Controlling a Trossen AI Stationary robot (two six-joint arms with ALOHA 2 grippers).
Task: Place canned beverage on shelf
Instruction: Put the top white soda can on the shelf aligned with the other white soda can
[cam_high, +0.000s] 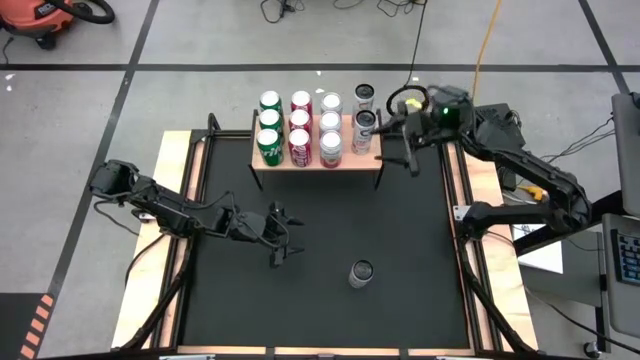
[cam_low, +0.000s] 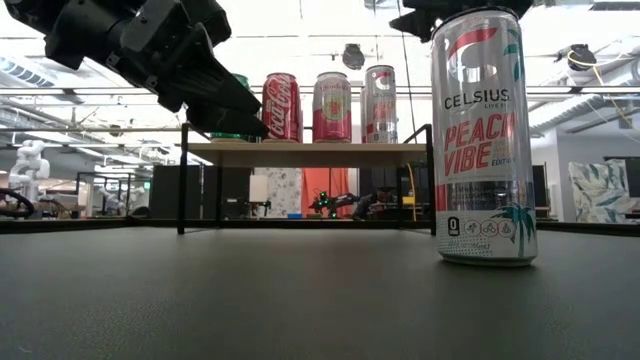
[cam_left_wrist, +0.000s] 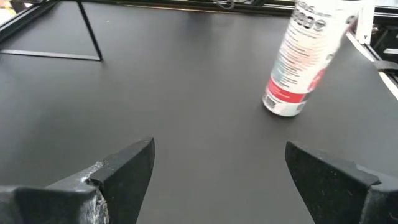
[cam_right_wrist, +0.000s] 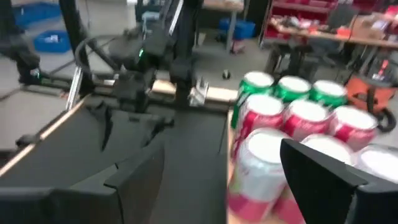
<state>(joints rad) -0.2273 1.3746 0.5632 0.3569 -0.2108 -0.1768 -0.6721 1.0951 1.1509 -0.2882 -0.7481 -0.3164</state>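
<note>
A tall white Celsius can (cam_high: 361, 273) (cam_low: 484, 140) (cam_left_wrist: 298, 62) stands upright on the black mat, near the table's front. My left gripper (cam_high: 285, 240) (cam_left_wrist: 217, 162) hovers open to the can's left, pointing at it, with bare mat between the fingers. The wood-topped shelf (cam_high: 345, 161) (cam_low: 300, 153) stands at the mat's far edge, with several green, red, pink and silver cans upright on it. My right gripper (cam_high: 398, 148) (cam_right_wrist: 221, 168) is open, raised by the shelf's right end, holding nothing.
The shelf's black legs (cam_low: 183, 180) stand on the mat's far part. Bare mat (cam_high: 330, 220) lies between the shelf and the lone can. Wooden table borders (cam_high: 180, 170) flank the mat. Cables and a workshop room lie beyond the far edge.
</note>
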